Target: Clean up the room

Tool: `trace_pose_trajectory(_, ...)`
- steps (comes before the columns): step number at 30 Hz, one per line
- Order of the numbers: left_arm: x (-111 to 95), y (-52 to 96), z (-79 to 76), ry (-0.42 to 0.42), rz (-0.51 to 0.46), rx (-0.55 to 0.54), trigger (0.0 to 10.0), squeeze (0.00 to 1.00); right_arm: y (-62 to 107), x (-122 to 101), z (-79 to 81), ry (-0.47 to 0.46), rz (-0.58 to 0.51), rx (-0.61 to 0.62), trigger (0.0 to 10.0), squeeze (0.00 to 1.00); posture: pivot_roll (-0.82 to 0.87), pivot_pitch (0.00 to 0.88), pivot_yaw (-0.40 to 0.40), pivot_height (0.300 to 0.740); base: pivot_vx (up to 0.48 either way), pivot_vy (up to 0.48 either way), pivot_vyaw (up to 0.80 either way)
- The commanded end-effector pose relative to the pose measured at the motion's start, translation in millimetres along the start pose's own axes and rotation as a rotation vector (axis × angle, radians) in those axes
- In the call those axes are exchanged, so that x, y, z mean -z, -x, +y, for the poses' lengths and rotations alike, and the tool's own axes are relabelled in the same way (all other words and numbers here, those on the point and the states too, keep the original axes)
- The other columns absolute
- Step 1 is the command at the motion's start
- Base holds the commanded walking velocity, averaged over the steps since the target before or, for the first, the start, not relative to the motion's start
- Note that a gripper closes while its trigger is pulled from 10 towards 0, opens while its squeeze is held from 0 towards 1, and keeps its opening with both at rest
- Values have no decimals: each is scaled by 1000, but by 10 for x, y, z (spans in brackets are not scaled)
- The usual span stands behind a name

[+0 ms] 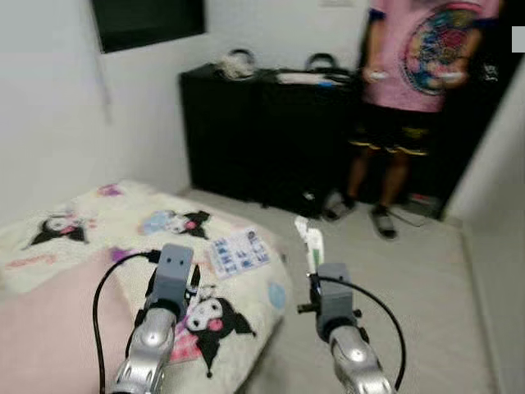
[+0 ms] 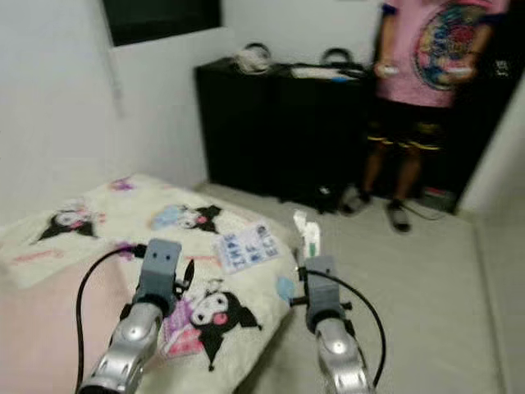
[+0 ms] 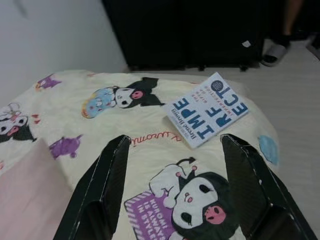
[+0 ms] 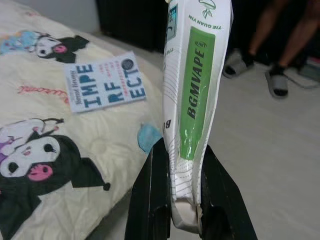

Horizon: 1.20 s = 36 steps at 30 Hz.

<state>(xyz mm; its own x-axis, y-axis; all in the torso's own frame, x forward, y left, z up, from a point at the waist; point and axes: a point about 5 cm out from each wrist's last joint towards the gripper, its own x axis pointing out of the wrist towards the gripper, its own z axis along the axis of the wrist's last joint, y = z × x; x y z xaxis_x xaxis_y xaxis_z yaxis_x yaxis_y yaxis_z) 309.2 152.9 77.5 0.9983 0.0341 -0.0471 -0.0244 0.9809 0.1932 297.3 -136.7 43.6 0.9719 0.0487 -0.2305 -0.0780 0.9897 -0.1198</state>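
My right gripper [image 4: 182,180] is shut on a white and green packet [image 4: 192,90] that stands upright above its fingers; in the left eye view the packet [image 1: 312,243] rises over the floor just beyond the bed corner. My left gripper [image 3: 172,187] is open and hovers over the cream cartoon-print blanket [image 3: 75,125], with nothing between its fingers. A white and blue book [image 3: 207,111] lies flat on the blanket near the bed's far corner, ahead of the left gripper [image 1: 194,275].
A person in a pink shirt [image 1: 422,57] stands at the back right by a black cabinet [image 1: 254,131] with headphones on top. Pale floor [image 1: 410,279] stretches right of the bed. A pink cover [image 1: 49,328] lies at near left.
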Motion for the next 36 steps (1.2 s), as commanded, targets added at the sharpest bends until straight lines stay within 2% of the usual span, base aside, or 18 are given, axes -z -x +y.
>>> trace_pose_trajectory(1, 34, 12, 6, -4, 15, -1, 10000, 0, 1, 15, -21, -4, 11, 8, 10000, 0, -37, 25, 16, 740, 0, 0, -800)
trace_pose_trajectory(5, 37, 16, -15, -6, 14, 6, 10000, 0, 2, 26, -11, 24, 12, 2, 10000, 0, -38, 27, 13, 740, 0, 0, -800)
trace_pose_trajectory(36, 38, -25, -14, -26, 11, 31, 10000, 0, 24, 121, -3, -2, 48, 30, 10000, 0, -29, 21, 43, 740, 0, 0, -800)
